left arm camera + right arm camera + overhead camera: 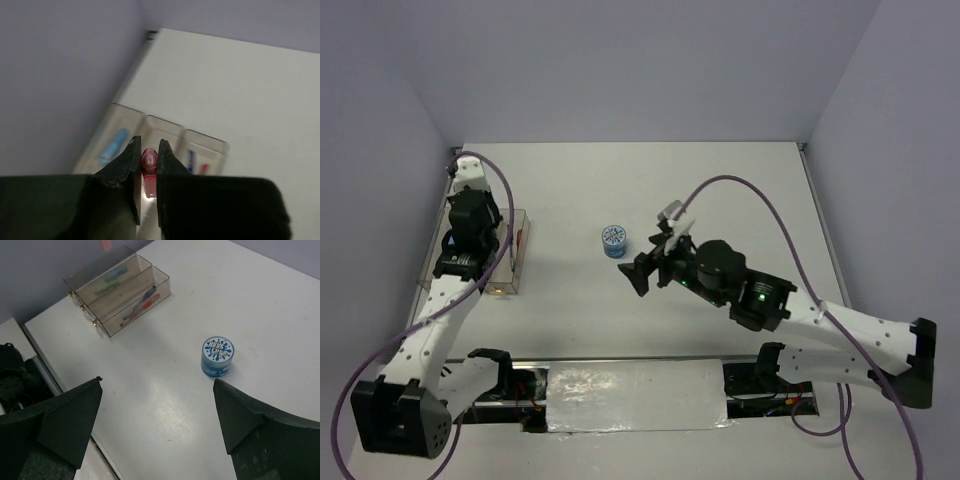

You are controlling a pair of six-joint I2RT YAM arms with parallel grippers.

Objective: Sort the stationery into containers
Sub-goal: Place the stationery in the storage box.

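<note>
Left fingers [125, 161] clamped on a pink bar [149, 159] over the bins [212, 146] — right fingers [70, 415] stood wide apart, near the blue tub [217, 356] on the bench [260, 295].

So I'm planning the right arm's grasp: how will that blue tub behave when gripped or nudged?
The blue tub stands on its flat end, so it would probably slide, not roll, unless tipped. Its curved side may slip in a pinch grip. It looks small, so it is likely light.
</note>
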